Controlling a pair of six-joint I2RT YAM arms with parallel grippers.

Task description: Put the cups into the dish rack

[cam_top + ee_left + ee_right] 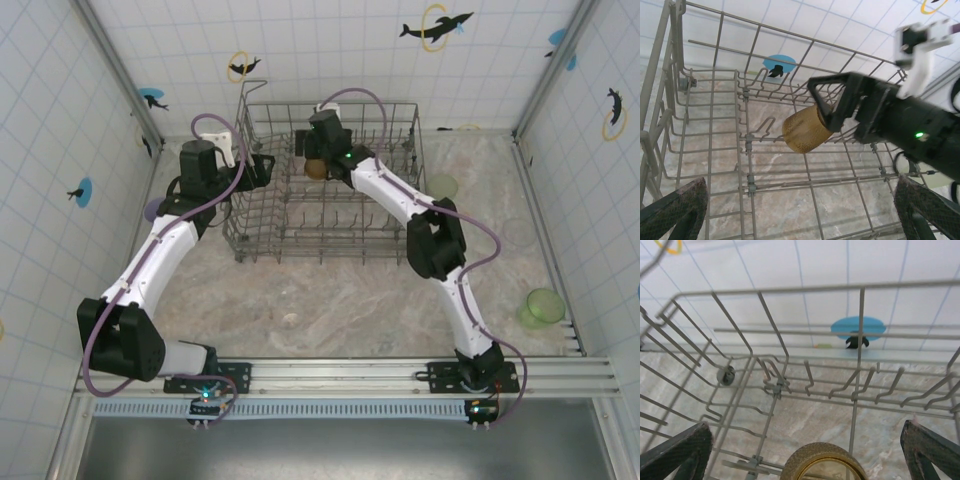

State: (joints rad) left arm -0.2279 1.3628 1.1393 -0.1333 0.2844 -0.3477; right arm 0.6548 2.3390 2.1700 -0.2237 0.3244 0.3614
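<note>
Cup, amber-brown (316,168), standing upright on the wires in the far-left part of the dish rack (300,245), among the upright tines. Seen from the left wrist as a textured barrel (805,130) upright on the rack (710,150) floor, one end tucked behind a black finger (835,100) of the right gripper (320,152). Seen from the right wrist with its golden rim (822,462) facing up at the lens, low and central between the spread fingers.

Right gripper (805,426) poised directly above it, fingers splayed wide, gripping nothing; whether the near finger brushes the cup, cannot tell. Right arm rising from its base at the near edge, bent at the elbow beside the rack's right wall, forearm reaching up-left over the rack (790,289).

Left gripper (255,170) at the rack's left wall, aimed inward, fingers (685,205) also wide apart and empty. Left arm folded out to the left, forearm angled up toward the rack.

Lavender cup (153,210) beside the left forearm; two green cups (543,306) on the table (330,310) at right.
</note>
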